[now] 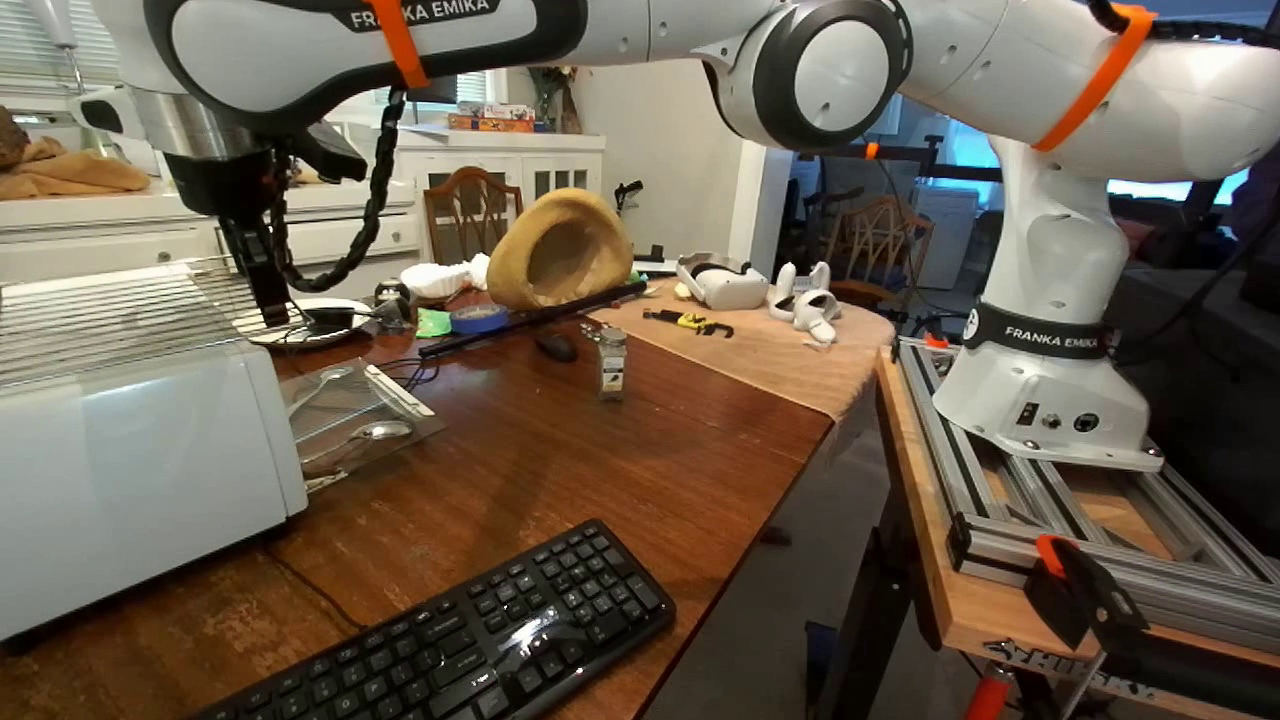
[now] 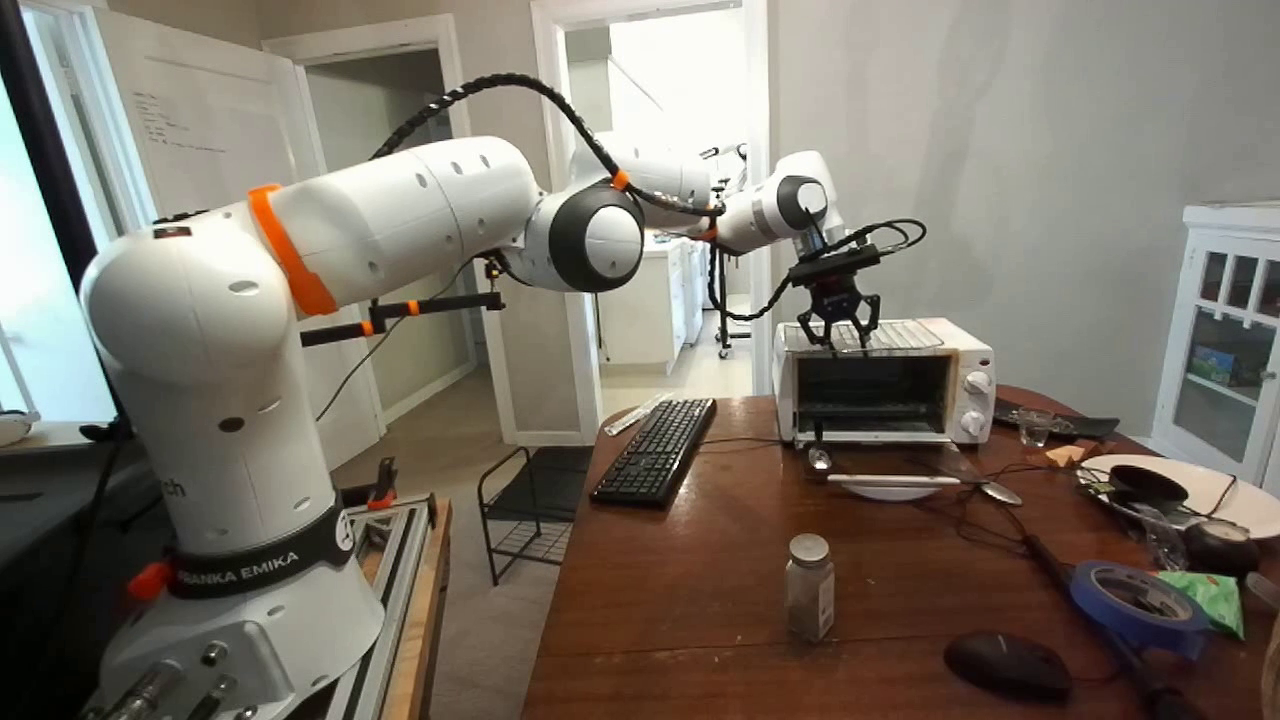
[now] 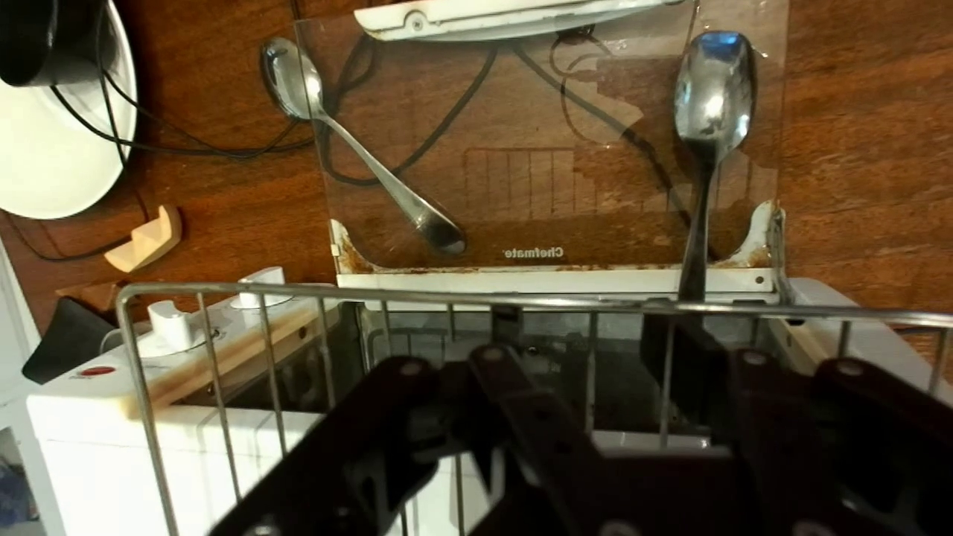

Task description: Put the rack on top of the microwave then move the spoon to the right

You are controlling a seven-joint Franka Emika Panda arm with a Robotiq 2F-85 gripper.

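Topping the white boxy toaster oven (image 2: 870,393) near the worktop's (image 2: 690,590) far edge is a silver wire rack (image 1: 95,318). The black claw (image 2: 846,340) is spread at its front bar.

Arm (image 2: 440,205): smooth white rounded shells, small round holes (image 2: 421,181). Joint disc (image 1: 825,82) white, ringed black. Orange bands (image 2: 288,250) round the links. Black braided cable (image 1: 384,165). Wrist ring (image 1: 200,125) bare silver metal. Gripper (image 2: 846,341) all dark, round screw heads (image 3: 849,367). Base (image 1: 1000,400) white, black collar (image 1: 1040,320) with white FRANKA EMIKA lettering (image 1: 1050,338), ports (image 1: 1086,422) below it.
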